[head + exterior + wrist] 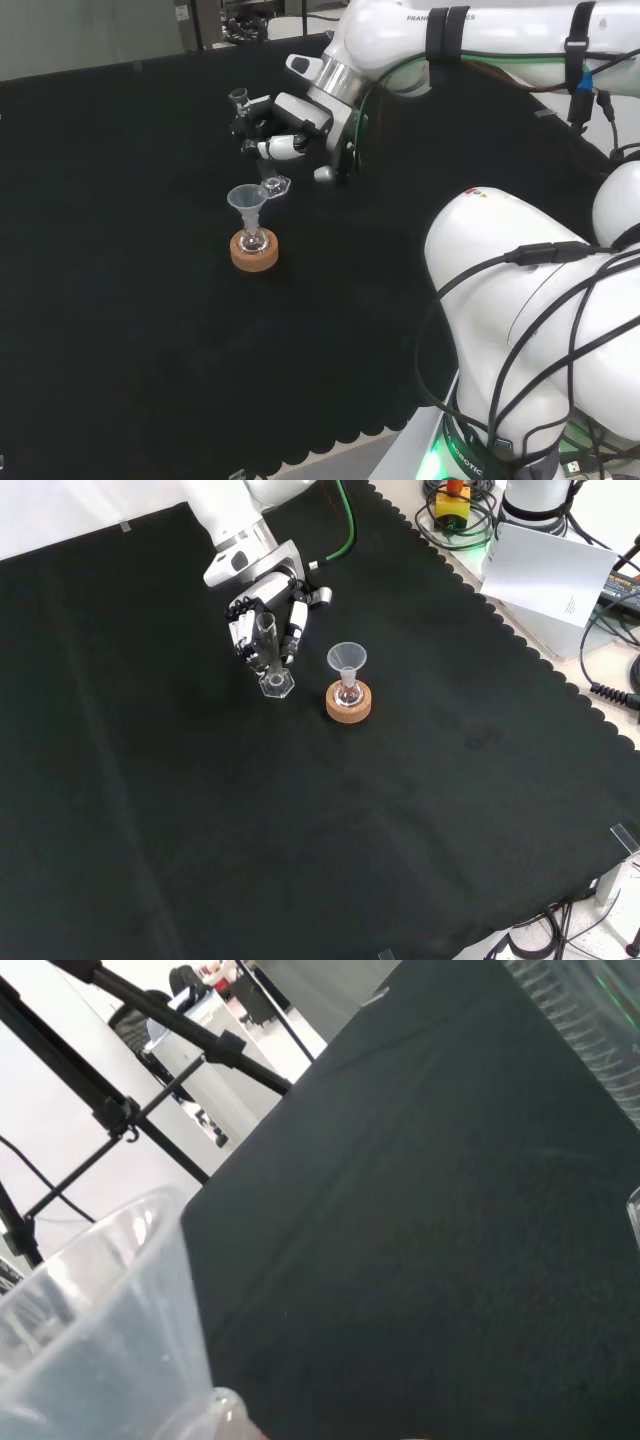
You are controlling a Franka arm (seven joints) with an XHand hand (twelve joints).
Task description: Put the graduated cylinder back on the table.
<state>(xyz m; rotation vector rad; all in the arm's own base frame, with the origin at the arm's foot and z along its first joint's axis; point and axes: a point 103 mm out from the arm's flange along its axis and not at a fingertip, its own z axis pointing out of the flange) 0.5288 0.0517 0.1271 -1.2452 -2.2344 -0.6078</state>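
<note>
A clear graduated cylinder (pixel 256 140) with a hexagonal foot (pixel 276 684) leans in the hand (pixel 283 128), whose fingers are curled round its tube. In the front view the hand (pixel 262 618) holds the cylinder (pixel 267 640) with the foot low over the black cloth; I cannot tell whether it touches. Just beside the foot stands a clear funnel (pixel 246 200) in a small flask on a cork ring (pixel 254 252). The front view shows the funnel (pixel 347 658) and cork ring (pixel 348 703) to the right of the hand. In the wrist view the funnel (pixel 100 1340) looms close, with the cylinder's ribbed wall (pixel 590 1010) at the edge.
The arm's white links (pixel 520 300) stand at the right of the head view. The cloth's scalloped edge (pixel 520 640) runs along the front view's right, with a white box (pixel 550 570) and cables beyond it. Black tripod legs (pixel 150 1110) stand past the cloth in the wrist view.
</note>
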